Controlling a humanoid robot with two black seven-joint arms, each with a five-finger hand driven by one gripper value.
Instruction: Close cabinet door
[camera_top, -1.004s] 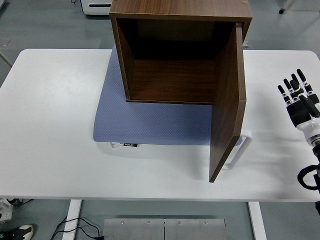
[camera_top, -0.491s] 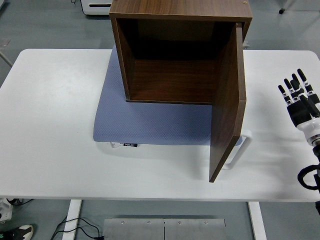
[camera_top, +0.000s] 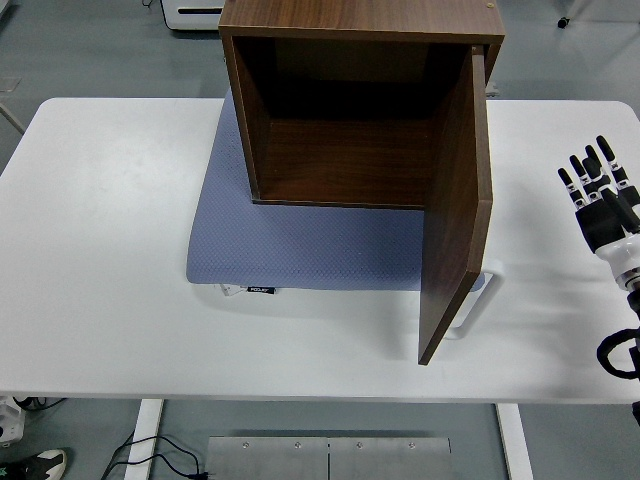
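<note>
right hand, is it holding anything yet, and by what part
Nothing is held. The right hand is open above the table, apart from the cabinet door, which stands wide open.

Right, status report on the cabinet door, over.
Right hand open, clear of the door. Cabinet door wide open, swung toward the near edge. Nothing in its path. Left hand not in view.

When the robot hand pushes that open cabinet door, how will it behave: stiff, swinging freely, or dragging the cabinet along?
The cabinet door looks like a rigid wood panel, so it should not flex. It seems hinged along the cabinet's right edge, so a push from the right robot hand likely swings it leftward. The cabinet sits on a blue mat, which probably limits sliding.
</note>
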